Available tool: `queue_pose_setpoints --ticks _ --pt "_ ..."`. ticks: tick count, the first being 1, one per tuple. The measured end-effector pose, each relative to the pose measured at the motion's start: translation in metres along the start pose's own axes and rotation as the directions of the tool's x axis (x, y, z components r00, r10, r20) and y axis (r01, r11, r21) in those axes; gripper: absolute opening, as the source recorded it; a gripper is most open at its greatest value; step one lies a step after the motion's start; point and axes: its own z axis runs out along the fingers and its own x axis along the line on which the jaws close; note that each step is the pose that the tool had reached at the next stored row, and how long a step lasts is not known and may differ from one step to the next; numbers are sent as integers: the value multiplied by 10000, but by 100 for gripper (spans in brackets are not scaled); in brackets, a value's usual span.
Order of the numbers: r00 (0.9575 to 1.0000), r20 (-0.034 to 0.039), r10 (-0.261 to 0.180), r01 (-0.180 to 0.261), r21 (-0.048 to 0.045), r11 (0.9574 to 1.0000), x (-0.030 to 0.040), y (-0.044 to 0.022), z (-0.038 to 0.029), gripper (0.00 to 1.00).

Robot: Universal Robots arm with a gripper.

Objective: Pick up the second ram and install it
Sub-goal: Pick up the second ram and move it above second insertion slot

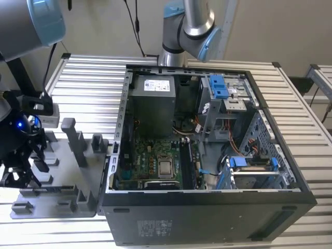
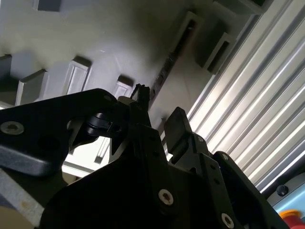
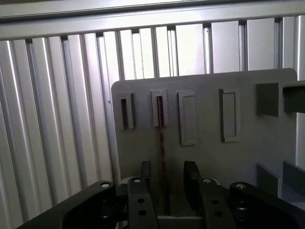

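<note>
Showing a ribbed aluminium table (image 1: 83,78) that carries an open black computer case (image 1: 207,220) and, at the exterior view's left, a matte grey fixture plate (image 1: 65,174) with rectangular slots. Over the plate, the black gripper (image 3: 167,167) hovers with its fingers parted, holding nothing. The second ram (image 3: 161,129), a thin dark stick, stands on edge in a slot, lined up between them.

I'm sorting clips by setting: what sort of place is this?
Probably a robotics lab bench for computer assembly: an opened black desktop computer case sits on a ribbed aluminium table, beside a grey plastic fixture plate.
</note>
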Motion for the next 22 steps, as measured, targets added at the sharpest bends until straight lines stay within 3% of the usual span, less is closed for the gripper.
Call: queue_pose_setpoints --ticks 22 --pt "9993 12 -376 376 2 9993 14 39 277 42"
